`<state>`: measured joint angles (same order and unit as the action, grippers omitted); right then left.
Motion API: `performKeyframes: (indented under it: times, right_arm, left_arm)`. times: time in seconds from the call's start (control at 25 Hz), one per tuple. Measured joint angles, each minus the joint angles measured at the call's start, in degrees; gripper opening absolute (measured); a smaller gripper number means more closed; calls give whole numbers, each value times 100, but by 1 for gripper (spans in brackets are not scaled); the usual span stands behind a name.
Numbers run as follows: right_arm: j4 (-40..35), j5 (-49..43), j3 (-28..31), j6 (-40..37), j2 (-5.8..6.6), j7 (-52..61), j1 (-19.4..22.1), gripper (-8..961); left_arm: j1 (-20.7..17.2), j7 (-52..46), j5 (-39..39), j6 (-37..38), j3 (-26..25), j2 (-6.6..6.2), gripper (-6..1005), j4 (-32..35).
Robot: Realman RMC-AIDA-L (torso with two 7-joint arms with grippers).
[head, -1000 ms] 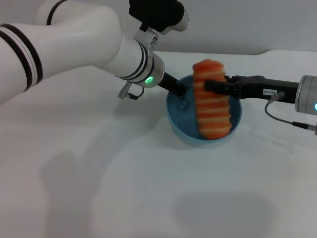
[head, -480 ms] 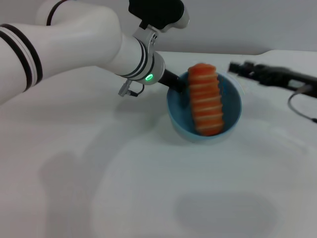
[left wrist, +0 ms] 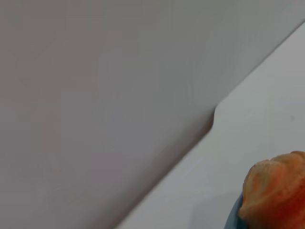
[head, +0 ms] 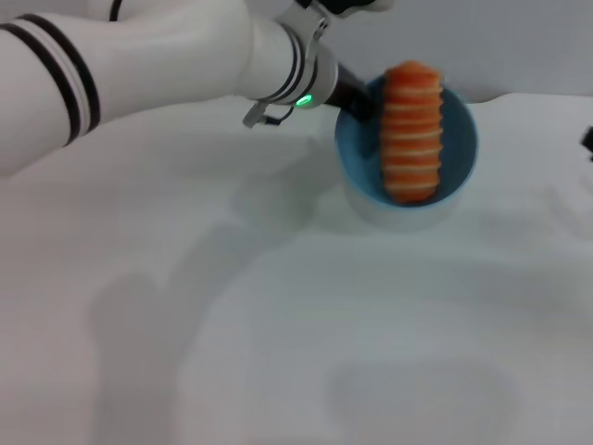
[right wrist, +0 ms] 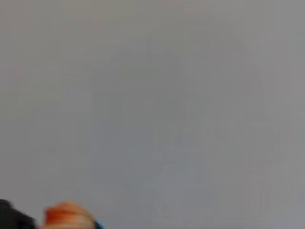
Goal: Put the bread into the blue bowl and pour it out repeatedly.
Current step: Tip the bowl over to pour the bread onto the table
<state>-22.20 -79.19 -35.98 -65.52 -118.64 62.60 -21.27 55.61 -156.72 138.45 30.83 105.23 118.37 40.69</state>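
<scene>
The bread (head: 413, 130), an orange loaf with pale ridges, lies inside the blue bowl (head: 460, 148), one end sticking up over the far rim. My left gripper (head: 357, 98) is shut on the bowl's left rim and holds it above the white table (head: 278, 324). The bowl's mouth is tipped a little toward the camera. Only a dark sliver of my right gripper (head: 589, 139) shows, at the right edge of the head view, well away from the bowl. The left wrist view catches one end of the bread (left wrist: 276, 191) and a strip of the bowl (left wrist: 232, 220).
The table's back edge (head: 528, 96) runs behind the bowl, with a grey wall beyond it. My left arm (head: 167, 56) stretches across the upper left of the head view. The right wrist view shows mostly wall.
My right gripper let go of the bread and pulled away to the right. The bread settled into the bowl, and my left arm carried the bowl up and to the right.
</scene>
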Motion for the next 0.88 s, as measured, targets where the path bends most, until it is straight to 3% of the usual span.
performKeyframes:
  times: [0.08, 0.16, 0.36, 0.48, 0.88]
  right_arm:
    - [418, 406, 147, 44, 4, -568, 63, 687]
    - [731, 670, 258, 136, 3, -1107, 107, 686]
    - [1004, 825, 542, 298, -13, -1599, 157, 684]
    - [1179, 1081, 905, 307, -16, -1735, 206, 683]
    - [1456, 1129, 1316, 386, -18, -2338, 165, 679]
  left_arm:
    - [58, 6, 88, -91, 39, 10, 0, -9]
    - [165, 23, 292, -645, 478, 24, 0, -28]
    - [182, 57, 569, -1154, 903, 33, 0, -31]
    - [187, 60, 984, -1348, 1004, 54, -1, -33]
    - [148, 107, 2124, -1920, 1273, 63, 0, -54]
